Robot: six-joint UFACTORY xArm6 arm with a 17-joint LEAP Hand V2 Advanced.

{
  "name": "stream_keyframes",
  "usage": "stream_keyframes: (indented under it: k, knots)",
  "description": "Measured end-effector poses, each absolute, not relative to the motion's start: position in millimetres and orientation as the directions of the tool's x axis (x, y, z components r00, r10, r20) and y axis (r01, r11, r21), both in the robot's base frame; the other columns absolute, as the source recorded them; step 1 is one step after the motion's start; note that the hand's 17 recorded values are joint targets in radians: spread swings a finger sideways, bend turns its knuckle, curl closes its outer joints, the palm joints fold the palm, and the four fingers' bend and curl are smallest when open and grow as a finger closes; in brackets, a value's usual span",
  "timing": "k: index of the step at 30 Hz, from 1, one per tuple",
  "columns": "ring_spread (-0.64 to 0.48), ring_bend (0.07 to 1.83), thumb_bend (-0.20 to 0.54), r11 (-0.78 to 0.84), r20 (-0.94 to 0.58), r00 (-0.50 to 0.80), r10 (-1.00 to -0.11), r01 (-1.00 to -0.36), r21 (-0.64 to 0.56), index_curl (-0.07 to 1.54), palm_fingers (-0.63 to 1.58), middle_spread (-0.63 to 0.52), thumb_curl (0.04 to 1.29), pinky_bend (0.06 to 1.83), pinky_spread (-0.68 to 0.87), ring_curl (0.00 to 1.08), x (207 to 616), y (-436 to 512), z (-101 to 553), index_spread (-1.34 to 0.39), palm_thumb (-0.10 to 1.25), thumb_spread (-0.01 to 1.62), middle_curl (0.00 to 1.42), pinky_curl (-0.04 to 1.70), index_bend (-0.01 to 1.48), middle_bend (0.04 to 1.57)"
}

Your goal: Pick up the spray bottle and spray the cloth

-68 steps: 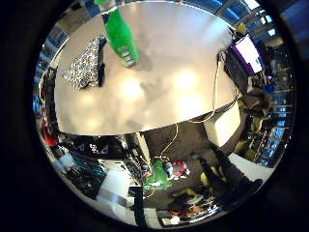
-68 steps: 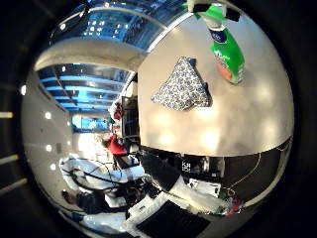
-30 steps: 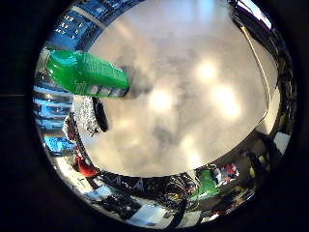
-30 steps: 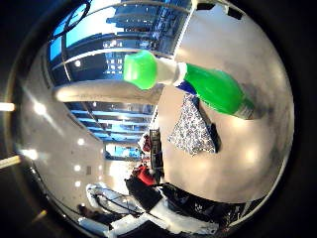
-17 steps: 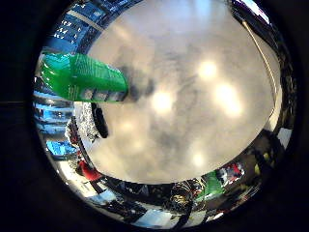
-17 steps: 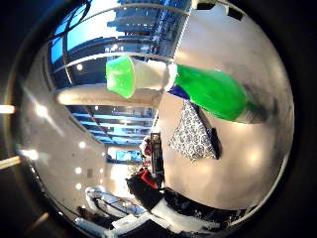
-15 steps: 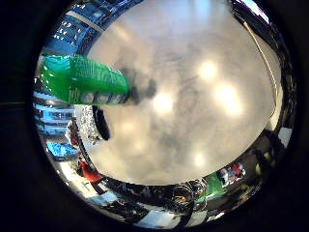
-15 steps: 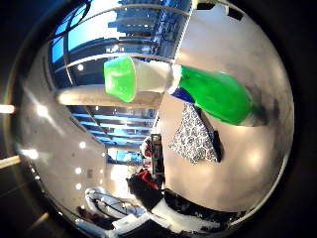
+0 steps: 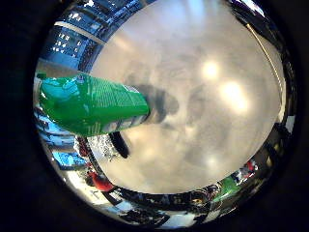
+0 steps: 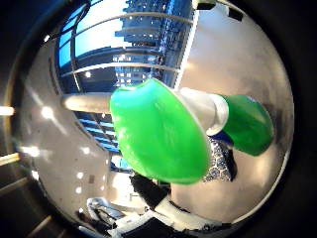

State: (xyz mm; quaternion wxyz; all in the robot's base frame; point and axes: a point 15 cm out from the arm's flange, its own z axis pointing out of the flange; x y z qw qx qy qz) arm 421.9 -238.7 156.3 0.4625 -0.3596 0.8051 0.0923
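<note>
A green spray bottle (image 9: 94, 105) stands on the grey table (image 9: 207, 96) and fills much of both palm views, so it is close to the palm. Its green spray head (image 10: 156, 131) and white collar (image 10: 205, 111) loom large in the thumb side view. The patterned black and white cloth (image 10: 218, 166) lies on the table just beyond the bottle, partly hidden by it. Part of my hand shows at the top edge of the thumb side view.
The table's far edge (image 9: 159, 191) borders a cluttered room with chairs and equipment. Windows (image 10: 133, 29) and a railing lie past the other edge. A cable (image 9: 270, 58) runs along one side of the tabletop.
The bottle has grown much larger in both views, so the palm has come closer to it. Bottle and cloth have stayed where they were on the table.
</note>
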Motion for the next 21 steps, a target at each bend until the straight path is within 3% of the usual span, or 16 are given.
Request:
stream_keyframes:
  k: [4, 21]
  knots:
    - [0.21, 0.30, -0.029, 0.747, -0.823, -0.349, -0.448, -0.652, -0.130, 0.22, -0.01, 0.20, 0.29, 0.40, 0.40, 0.27, 408.6, -224.1, 135.7, -0.13, 0.34, 0.95, 0.33, 0.32, 0.14, 0.20]
    - [0.20, 0.31, -0.028, 0.764, -0.835, -0.353, -0.421, -0.635, -0.117, 0.23, -0.01, 0.20, 0.28, 0.41, 0.40, 0.27, 410.0, -222.2, 126.7, -0.12, 0.35, 0.95, 0.34, 0.32, 0.14, 0.21]
